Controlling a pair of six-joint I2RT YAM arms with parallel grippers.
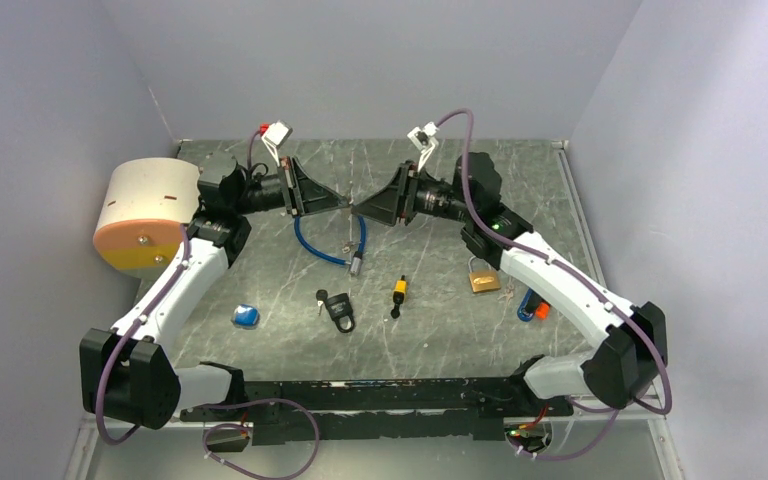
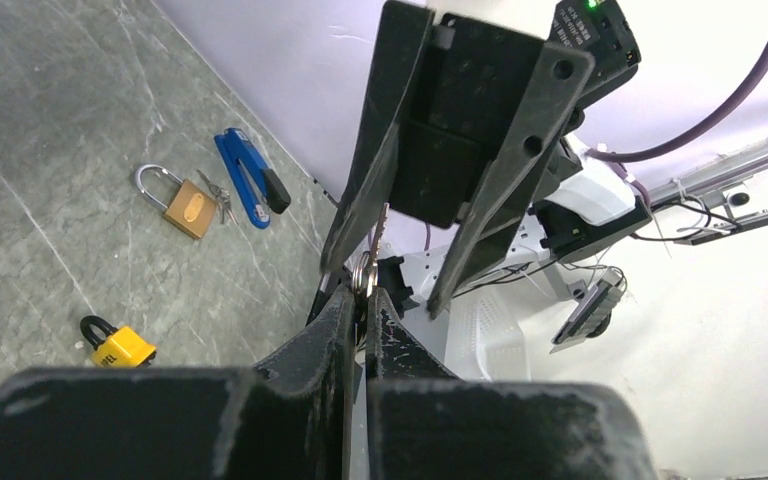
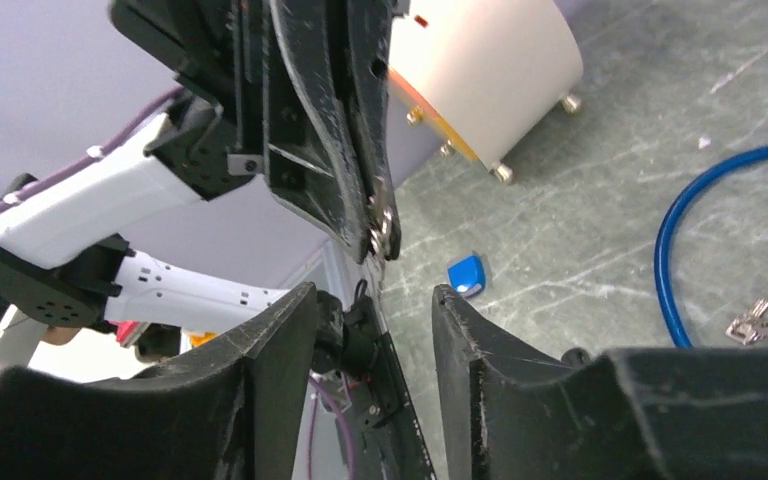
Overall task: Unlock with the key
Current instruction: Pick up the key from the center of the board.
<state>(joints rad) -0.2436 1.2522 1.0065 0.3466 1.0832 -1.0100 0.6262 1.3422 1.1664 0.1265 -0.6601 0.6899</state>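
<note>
My left gripper (image 2: 362,296) is shut on the key (image 2: 364,274); its metal ring shows at the fingertips, with its jagged blade sticking out past the ring. It hangs in the air above the middle of the table, tip to tip with my right gripper (image 3: 375,296). That gripper is open and holds nothing, and the ring (image 3: 381,226) sits just beyond its fingertips. From above, the two grippers (image 1: 345,205) meet over a blue cable lock (image 1: 322,250). A second bunch of keys (image 3: 755,325) lies on the table beside the cable.
A brass padlock (image 1: 482,278), a yellow padlock (image 1: 399,292), a black padlock (image 1: 340,308) and a blue-and-orange lock (image 1: 533,308) lie on the table. A small blue block (image 1: 246,316) lies front left. A big white cylinder (image 1: 145,215) stands at the left wall.
</note>
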